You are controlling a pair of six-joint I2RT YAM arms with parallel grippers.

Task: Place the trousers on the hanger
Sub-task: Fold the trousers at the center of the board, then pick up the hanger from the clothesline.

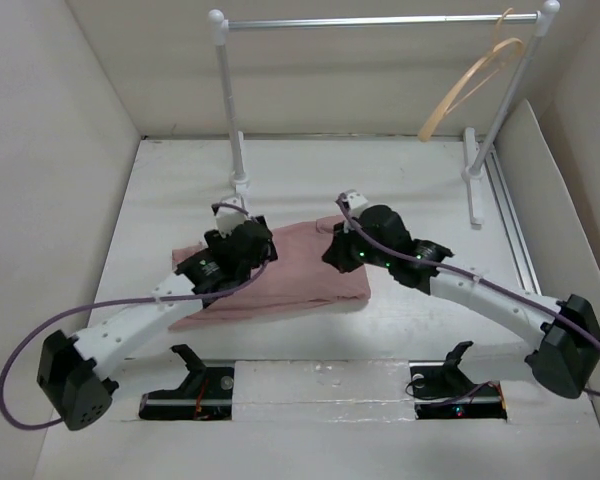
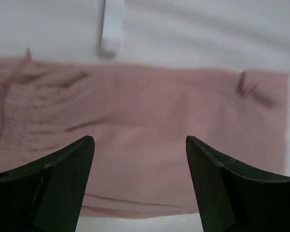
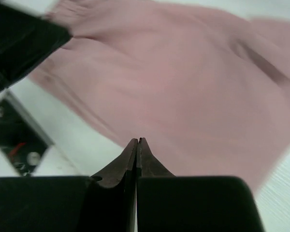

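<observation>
The dusty-pink trousers [image 1: 305, 268] lie folded flat on the white table between the two arms. They also show in the left wrist view [image 2: 154, 106], with the gathered waist at the left, and in the right wrist view [image 3: 183, 82]. The tan wooden hanger [image 1: 472, 82] hangs by its hook from the right end of the metal rail, far from both grippers. My left gripper [image 1: 252, 240] [image 2: 139, 139] is open and empty, well above the trousers' left part. My right gripper [image 1: 336, 254] [image 3: 137, 140] is shut and empty, over the trousers' right near edge.
The silver-and-white clothes rail [image 1: 380, 20] spans the back, with one foot [image 1: 242, 185] [image 2: 111, 29] just behind the trousers and the other [image 1: 472, 175] at the right. Two black stands [image 1: 195, 375] [image 1: 450, 375] sit at the near edge. Walls enclose the table.
</observation>
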